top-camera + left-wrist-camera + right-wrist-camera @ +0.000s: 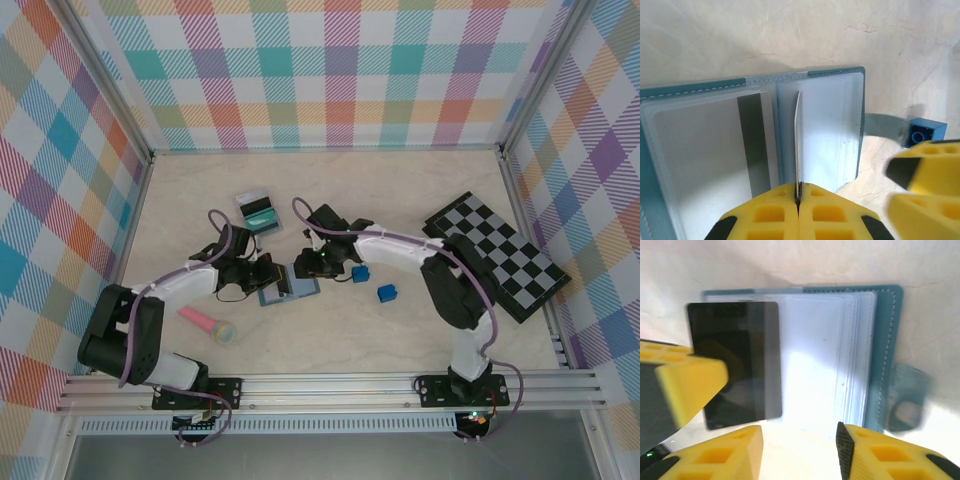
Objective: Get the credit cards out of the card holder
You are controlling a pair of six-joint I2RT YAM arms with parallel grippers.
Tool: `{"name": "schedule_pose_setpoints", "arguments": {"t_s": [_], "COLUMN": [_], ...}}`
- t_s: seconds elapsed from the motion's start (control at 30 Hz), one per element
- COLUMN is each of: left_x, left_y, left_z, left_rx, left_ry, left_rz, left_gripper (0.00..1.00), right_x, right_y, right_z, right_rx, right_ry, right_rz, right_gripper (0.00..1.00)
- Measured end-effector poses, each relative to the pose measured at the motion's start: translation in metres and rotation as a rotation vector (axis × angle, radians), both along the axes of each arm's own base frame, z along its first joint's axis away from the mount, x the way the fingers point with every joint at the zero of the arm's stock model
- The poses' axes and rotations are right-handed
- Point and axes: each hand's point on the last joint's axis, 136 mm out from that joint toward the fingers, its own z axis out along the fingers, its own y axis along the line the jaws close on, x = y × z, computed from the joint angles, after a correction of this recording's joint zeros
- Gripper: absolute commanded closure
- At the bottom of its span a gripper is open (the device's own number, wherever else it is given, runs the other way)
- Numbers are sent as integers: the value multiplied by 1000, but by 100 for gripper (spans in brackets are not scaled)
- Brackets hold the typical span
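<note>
Pinching stiff, slick credit card [798, 135] edgewise, left gripper [798, 194] jaws clamped; right gripper [800, 450] jaws apart over card holder [885, 340].

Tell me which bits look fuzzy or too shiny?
Left wrist view: the right gripper is a blurry yellow smear, while the credit card looks sharp. Right wrist view: the credit card and left gripper look fuzzy, and the card holder glares white on its clear sleeves. Top external view: evenly lit, sharp.
</note>
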Motion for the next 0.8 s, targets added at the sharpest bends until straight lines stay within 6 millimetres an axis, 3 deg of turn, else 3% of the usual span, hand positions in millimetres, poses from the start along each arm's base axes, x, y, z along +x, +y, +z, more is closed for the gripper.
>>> {"name": "schedule_pose_setpoints", "arguments": {"t_s": [0.13, 0.23, 0.5, 0.67, 0.8], "left_x": [0, 5, 22, 43, 73], "left_y": [12, 22, 41, 48, 51], "left_z": [23, 45, 95, 138, 159], "left_rx": [84, 155, 338, 455, 548], "left_ry": [-39, -80, -190, -334, -432], "left_rz": [-18, -29, -115, -198, -262], "left_gripper": [100, 100, 100, 100, 100], "right_x": [3, 2, -2, 2, 12], "right_y": [-3, -12, -38, -55, -66], "right_z": [41, 57, 49, 49, 49], "right_rx": [74, 91, 47, 36, 38], "right_ry": [-89, -134, -156, -165, -160], "right_rz": [-26, -54, -118, -160, -196], "right_gripper": [30, 21, 0, 0, 0]}}
